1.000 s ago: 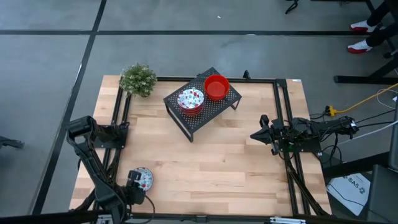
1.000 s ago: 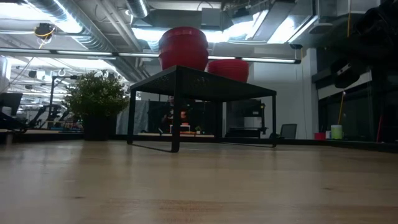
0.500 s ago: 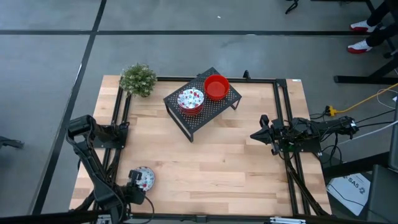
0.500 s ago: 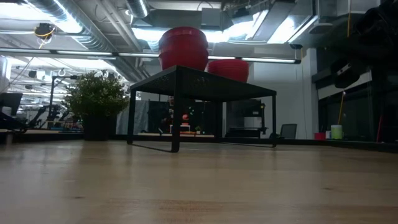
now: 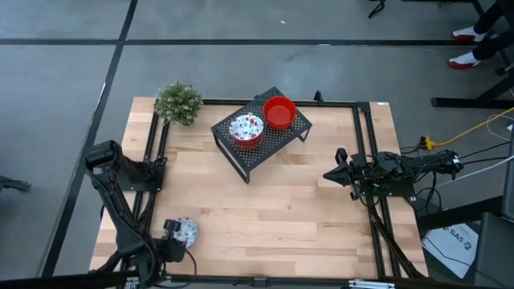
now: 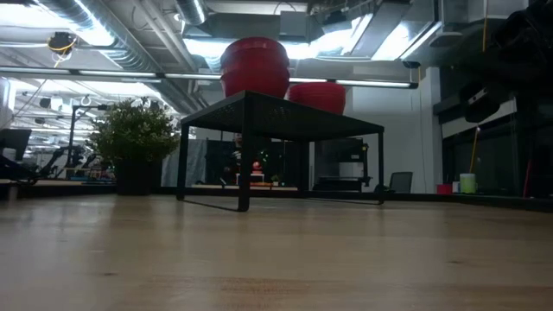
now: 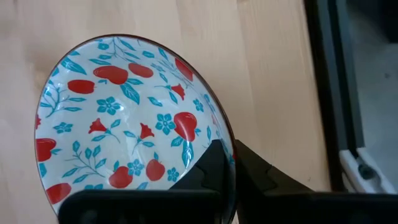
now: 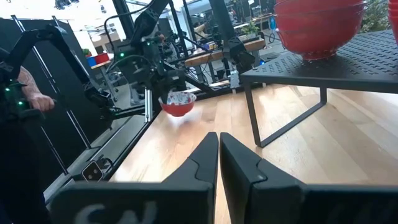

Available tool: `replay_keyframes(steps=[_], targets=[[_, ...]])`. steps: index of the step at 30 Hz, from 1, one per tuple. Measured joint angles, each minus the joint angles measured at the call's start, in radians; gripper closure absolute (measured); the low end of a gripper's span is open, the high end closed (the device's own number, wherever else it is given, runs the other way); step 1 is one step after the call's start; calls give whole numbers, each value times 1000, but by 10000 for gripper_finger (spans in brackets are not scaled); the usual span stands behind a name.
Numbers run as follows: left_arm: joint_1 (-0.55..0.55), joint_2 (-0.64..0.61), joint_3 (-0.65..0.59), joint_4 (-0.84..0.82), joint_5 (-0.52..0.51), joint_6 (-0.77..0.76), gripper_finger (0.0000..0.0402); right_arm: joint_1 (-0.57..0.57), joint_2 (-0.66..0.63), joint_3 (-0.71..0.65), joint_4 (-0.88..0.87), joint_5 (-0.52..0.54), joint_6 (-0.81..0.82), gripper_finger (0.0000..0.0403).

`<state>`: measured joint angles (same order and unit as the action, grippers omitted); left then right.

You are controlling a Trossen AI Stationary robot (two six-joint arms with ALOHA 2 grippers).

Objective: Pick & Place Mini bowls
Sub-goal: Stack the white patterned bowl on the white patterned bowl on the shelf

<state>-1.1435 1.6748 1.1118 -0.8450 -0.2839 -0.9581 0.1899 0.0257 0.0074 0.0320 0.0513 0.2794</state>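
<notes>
The left gripper (image 7: 227, 171) had just closed its fingers over the rim of a small round white bowl with red-and-blue floral print (image 5: 185, 232) at the table's (image 5: 305, 209) near left corner, so the pick looked secured and a lift toward the black perforated metal rack (image 5: 262, 132) seemed next. The bowl sat mouth-up, being round with no long axis. The right gripper (image 5: 329, 174), shut and empty, waited at the right edge

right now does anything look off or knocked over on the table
Nothing stands out. Two bowl stacks sit upright on the rack, the plant stands at the far corner, and the left gripper is shut on a printed bowl's rim.
</notes>
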Motion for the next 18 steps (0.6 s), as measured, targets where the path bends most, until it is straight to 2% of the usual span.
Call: replay_keyframes(steps=[8, 18], targets=[[0, -79, 0, -9, -17, -40, 395, 0, 0, 0, 0, 0, 0, 384], [0, -203, 0, -18, -96, -69, 395, 0, 0, 0, 0, 0, 0, 384]])
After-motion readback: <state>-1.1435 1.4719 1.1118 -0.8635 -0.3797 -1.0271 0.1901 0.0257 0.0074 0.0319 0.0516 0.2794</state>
